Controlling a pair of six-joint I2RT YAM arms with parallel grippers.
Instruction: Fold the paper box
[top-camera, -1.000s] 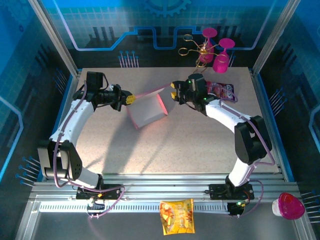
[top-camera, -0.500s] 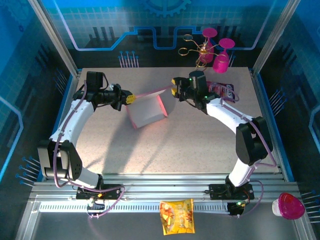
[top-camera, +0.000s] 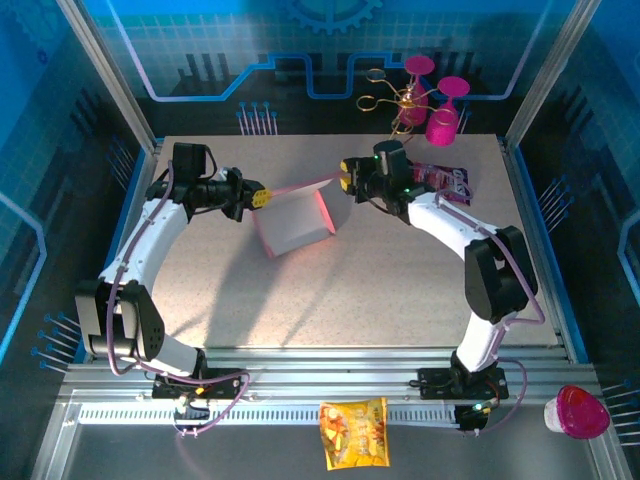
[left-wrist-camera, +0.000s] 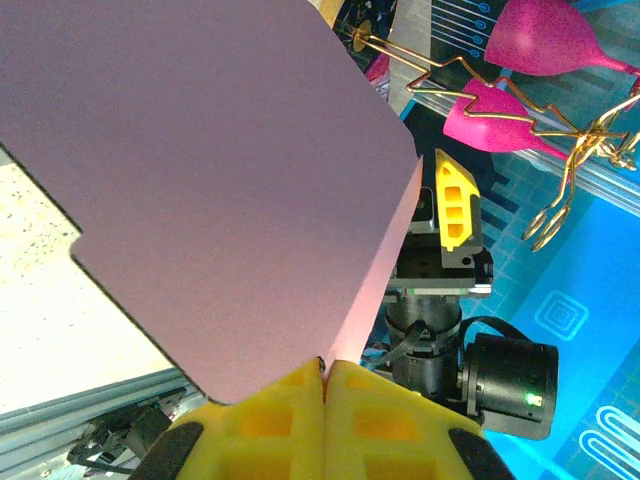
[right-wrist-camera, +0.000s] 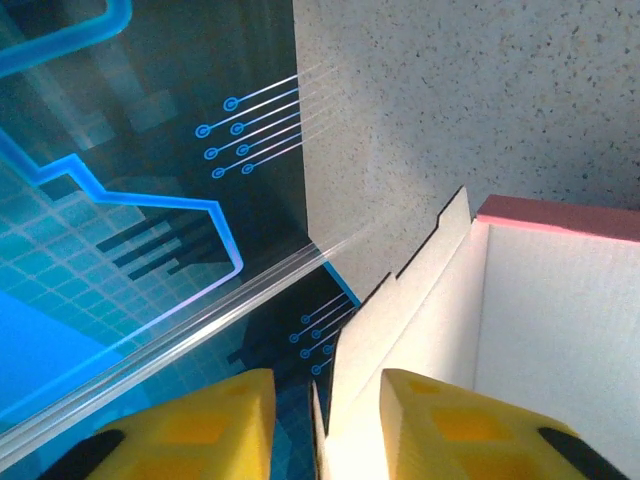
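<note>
The paper box (top-camera: 295, 222) stands half-folded mid-table, pink outside and pale inside, with one long flap raised between the two arms. My left gripper (top-camera: 262, 198) is shut on the left end of that flap; in the left wrist view its yellow fingers (left-wrist-camera: 325, 368) pinch the pink sheet's (left-wrist-camera: 220, 180) edge. My right gripper (top-camera: 346, 178) is at the flap's right end. In the right wrist view its fingers (right-wrist-camera: 325, 400) stand apart with the pale flap edge (right-wrist-camera: 400, 310) between them and a gap on the left side. The box's inner wall (right-wrist-camera: 560, 300) shows at right.
Two magenta goblets (top-camera: 440, 110) and a gold wire stand (top-camera: 385, 95) sit at the back edge. A printed pink snack bag (top-camera: 447, 182) lies behind the right arm. An orange snack bag (top-camera: 353, 432) and a pink cup (top-camera: 578, 412) rest off the table, near the front rail.
My right gripper has shifted slightly left onto the flap's end and its fingers have drawn closer together. The left arm and the box have stayed put.
</note>
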